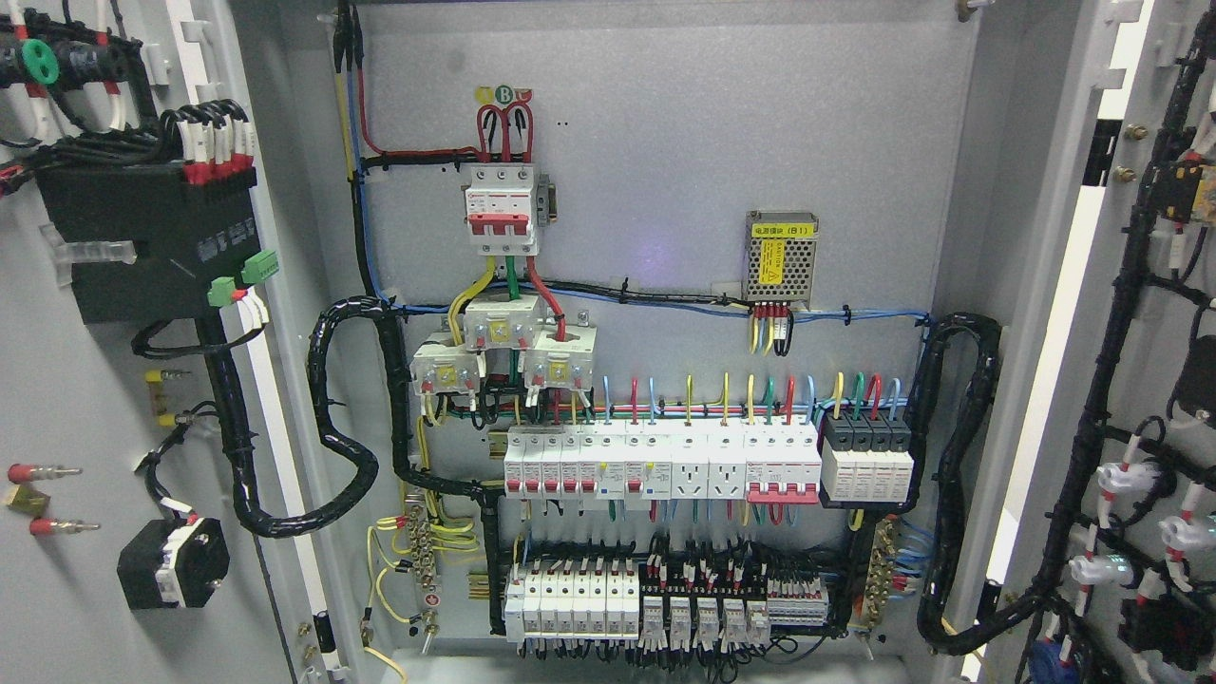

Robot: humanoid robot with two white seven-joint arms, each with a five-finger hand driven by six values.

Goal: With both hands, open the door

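Observation:
Both doors of a grey electrical cabinet stand swung wide open. The left door (85, 399) shows its inner face with a black box, wires and red-tipped studs. The right door (1154, 313) shows its inner face at the right edge, lined with black cable looms and white connectors. Between them the cabinet's back panel (665, 161) is fully exposed. Neither of my hands nor arms shows anywhere in the head view.
On the back panel sit a red-handled main breaker (502, 214), a small power supply (782, 256), a row of white breakers and sockets (665, 464) and lower terminal blocks (655, 608). Thick black cable bundles (342, 437) loop to each door.

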